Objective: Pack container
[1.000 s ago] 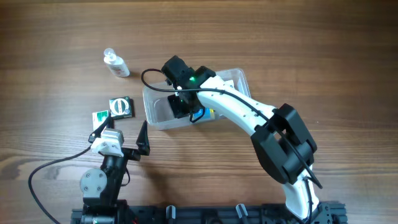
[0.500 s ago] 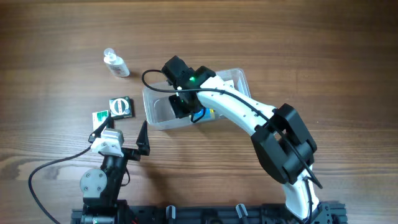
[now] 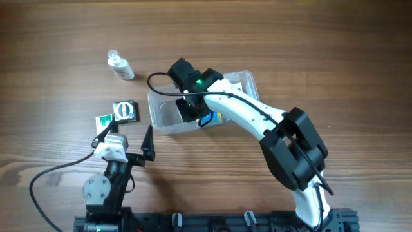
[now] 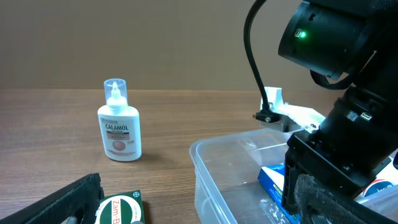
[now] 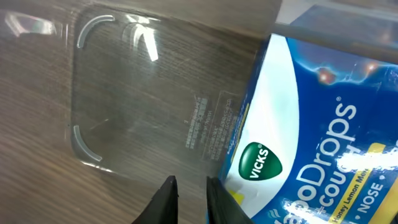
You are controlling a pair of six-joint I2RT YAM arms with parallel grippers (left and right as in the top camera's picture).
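The clear plastic container lies in the middle of the table, with a blue Vicks VapoDrops box in its right half. My right gripper reaches down into the container's left half. In the right wrist view its fingertips stand slightly open with nothing between them, just left of the Vicks box, above the container's bare floor. My left gripper stands wide open near the front, left of the container's corner, holding nothing.
A white Calamol bottle stands upright at the back left. A green Zam-Buk box lies left of the container, near my left finger. A small green-and-white box lies beside it.
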